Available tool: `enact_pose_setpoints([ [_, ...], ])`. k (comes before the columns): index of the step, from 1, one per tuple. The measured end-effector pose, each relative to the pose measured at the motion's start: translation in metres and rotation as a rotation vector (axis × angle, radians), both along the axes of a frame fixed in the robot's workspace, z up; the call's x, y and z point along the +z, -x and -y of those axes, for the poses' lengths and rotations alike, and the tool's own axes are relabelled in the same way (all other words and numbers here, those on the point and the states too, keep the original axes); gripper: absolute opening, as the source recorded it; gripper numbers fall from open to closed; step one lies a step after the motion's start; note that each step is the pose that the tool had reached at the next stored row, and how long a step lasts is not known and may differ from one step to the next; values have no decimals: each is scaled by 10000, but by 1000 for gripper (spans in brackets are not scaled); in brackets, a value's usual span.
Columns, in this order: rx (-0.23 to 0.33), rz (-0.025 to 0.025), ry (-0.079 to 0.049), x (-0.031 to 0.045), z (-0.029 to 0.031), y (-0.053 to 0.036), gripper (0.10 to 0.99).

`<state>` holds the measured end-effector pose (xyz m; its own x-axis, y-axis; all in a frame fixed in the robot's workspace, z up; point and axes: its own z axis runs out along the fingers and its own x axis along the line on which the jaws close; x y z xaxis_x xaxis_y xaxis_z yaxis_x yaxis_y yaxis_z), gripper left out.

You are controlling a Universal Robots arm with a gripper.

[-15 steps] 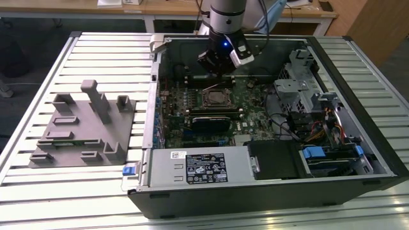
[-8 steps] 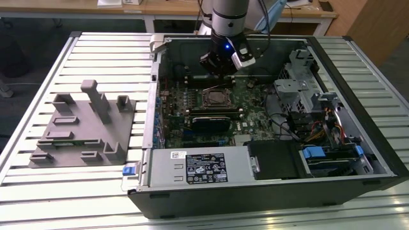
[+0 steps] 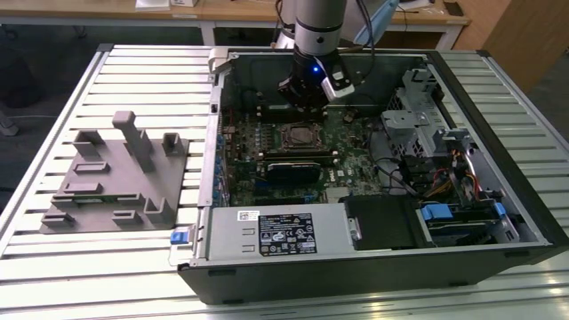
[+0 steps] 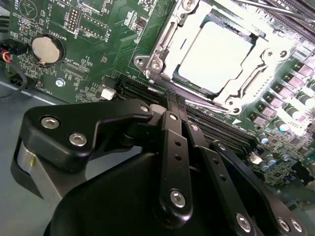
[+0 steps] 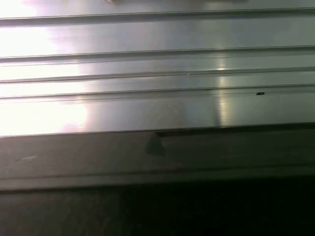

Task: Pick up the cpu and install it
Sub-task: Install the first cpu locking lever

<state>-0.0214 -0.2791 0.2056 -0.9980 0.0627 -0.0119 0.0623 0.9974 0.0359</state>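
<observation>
Exterior view: an open computer case [image 3: 374, 260] lies on its side on a slatted metal counter [image 3: 53, 267], so the green circuit board [image 3: 356, 167] faces up for reach from above. The hand [image 3: 307, 100] hangs over the board's far part; it is shut and holds nothing. In the second wrist view, the cpu [image 4: 211, 56] sits seated in its metal-framed socket [image 4: 152, 64], close beyond the hand's dark linkage.
</observation>
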Motion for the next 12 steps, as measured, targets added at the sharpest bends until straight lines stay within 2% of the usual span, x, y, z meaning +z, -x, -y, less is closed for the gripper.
enact_pose_setpoints([
  [12,0,-10,4,-43,0,-22,106],
])
